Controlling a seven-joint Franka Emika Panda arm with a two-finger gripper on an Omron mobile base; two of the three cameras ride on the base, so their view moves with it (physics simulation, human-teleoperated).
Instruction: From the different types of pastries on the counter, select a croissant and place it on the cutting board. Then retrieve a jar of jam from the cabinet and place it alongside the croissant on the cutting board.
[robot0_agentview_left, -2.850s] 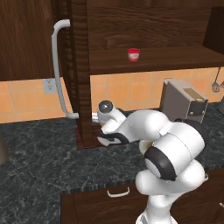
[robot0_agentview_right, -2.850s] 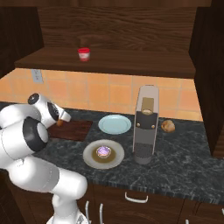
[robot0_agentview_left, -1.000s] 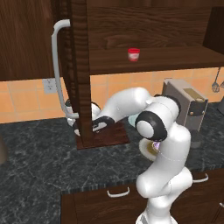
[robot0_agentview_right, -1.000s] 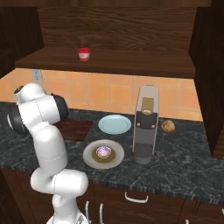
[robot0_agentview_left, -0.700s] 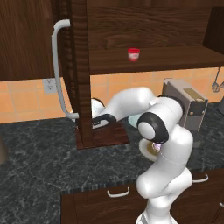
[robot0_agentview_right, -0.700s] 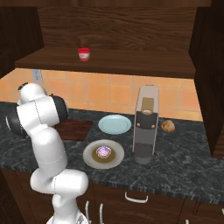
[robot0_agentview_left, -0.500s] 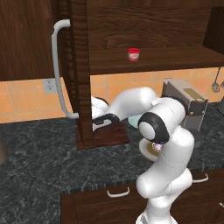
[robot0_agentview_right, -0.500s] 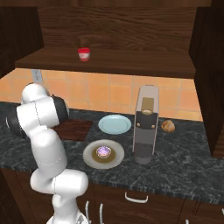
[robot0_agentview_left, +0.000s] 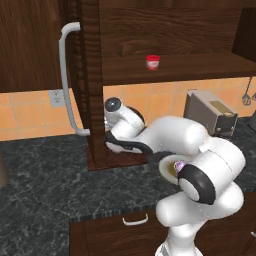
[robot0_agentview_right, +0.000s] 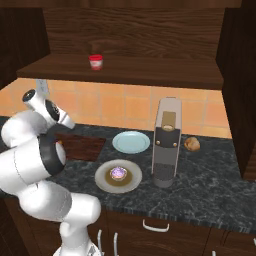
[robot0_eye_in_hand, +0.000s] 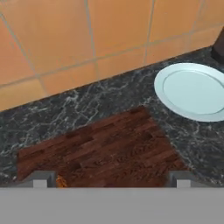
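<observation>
Gripper spread wide over cutting board; croissant beside one fingertip.

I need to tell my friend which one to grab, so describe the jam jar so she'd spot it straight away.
Look at the open shelf of the dark wooden cabinet above the orange tiled wall. The jam jar stands alone there, left of centre: tiny, squat and red with a whitish band, the only thing on that shelf.

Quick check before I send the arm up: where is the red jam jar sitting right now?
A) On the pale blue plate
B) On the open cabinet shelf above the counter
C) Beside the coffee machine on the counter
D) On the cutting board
B. The jam jar stands on the cabinet shelf, well above the counter, while the cutting board and the pale blue plate hold no jar.
</observation>
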